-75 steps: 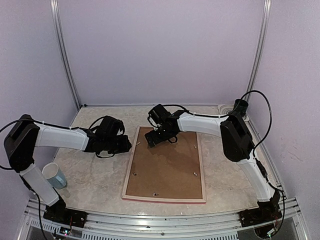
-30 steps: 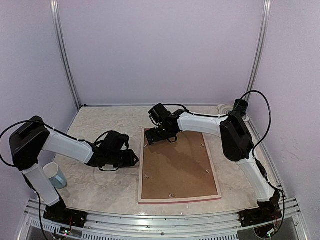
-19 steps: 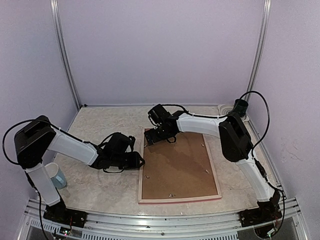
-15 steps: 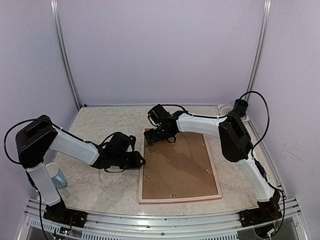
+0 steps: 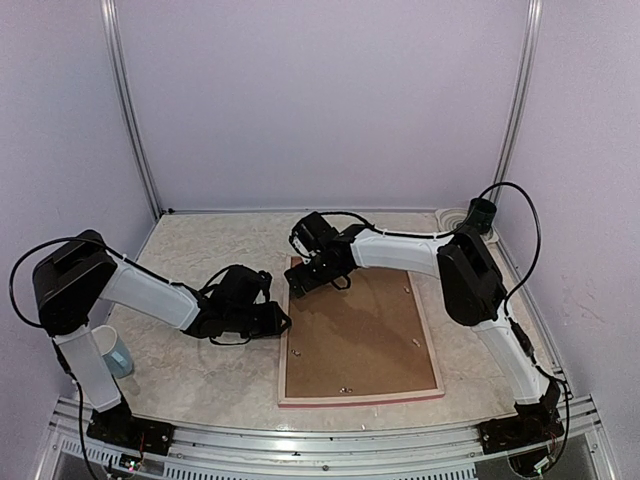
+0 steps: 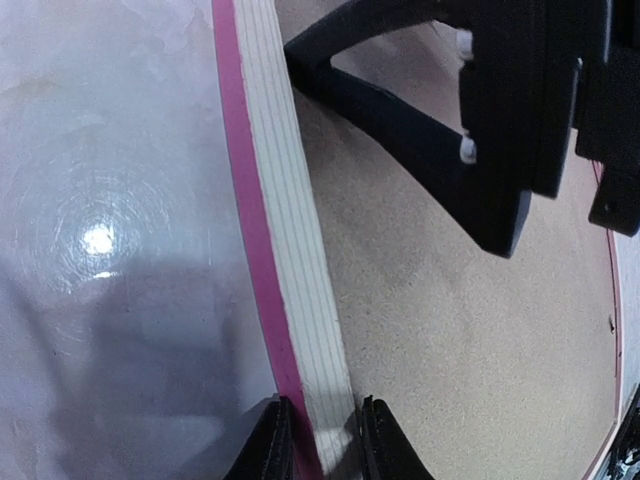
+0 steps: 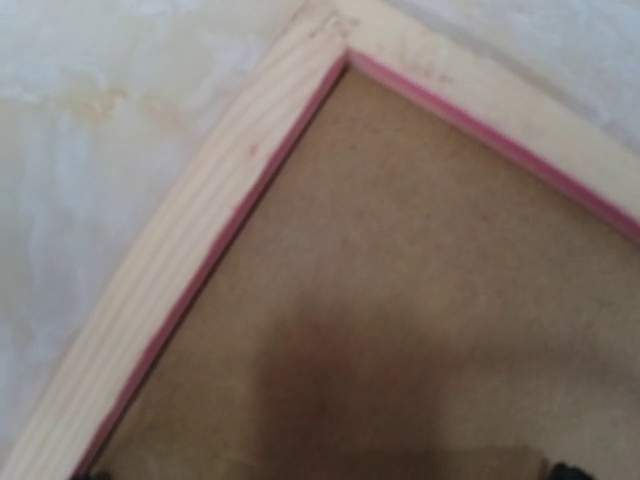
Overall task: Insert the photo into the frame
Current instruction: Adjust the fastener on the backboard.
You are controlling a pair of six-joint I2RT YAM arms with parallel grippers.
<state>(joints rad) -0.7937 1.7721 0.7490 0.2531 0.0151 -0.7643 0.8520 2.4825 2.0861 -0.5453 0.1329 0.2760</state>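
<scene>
Pink-edged frame (image 5: pixel 360 330) lies back-up on the desk (image 5: pixel 200 370), long axis near-to-far, open desk to its left. We clamp its left edge with our left gripper (image 5: pixel 280 322); our right gripper (image 5: pixel 297 283) gapes over the far-left corner.

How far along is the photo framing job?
Done: nothing certain; the frame lies back-up with its brown backing board on, and no photo shows in any view. In hand: the left tool pinches the frame's left rim; the right tool, open, hovers over the far-left corner. Left, likely: opening the back, inserting the photo.
</scene>
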